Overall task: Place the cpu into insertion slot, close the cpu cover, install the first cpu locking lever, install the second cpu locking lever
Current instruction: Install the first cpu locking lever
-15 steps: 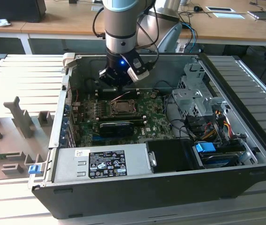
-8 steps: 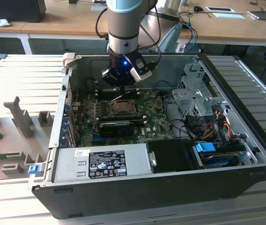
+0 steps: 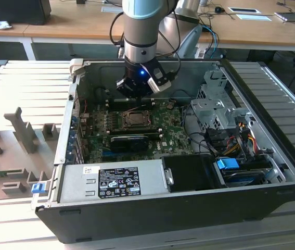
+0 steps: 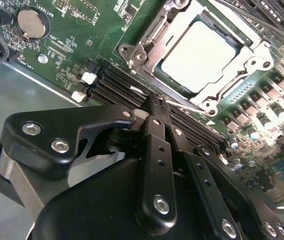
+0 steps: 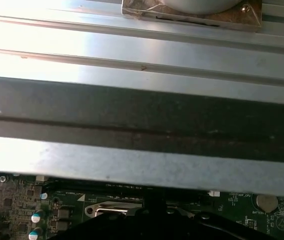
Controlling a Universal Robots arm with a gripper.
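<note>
The pale silver-grey square cpu point(image 4: 199, 52) lies seated in the dark, silver-rimmed insertion slot point(image 4: 147, 42) on the green motherboard point(image 3: 170, 133), with the thin silvery cpu cover point(image 4: 232, 70) lying flat around it. Just beside the socket, over the black memory slots point(image 4: 116, 85), hangs the black end effector point(image 4: 154, 102), fingers pressed together on a thin silvery lever point(image 4: 182, 103). The open black computer case point(image 3: 189, 208) surrounds them.

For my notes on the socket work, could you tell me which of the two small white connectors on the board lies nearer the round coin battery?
The upper white connector in the second wrist view, toward the coin battery. The other white connector sits further from it, nearer the board's edge.
</note>
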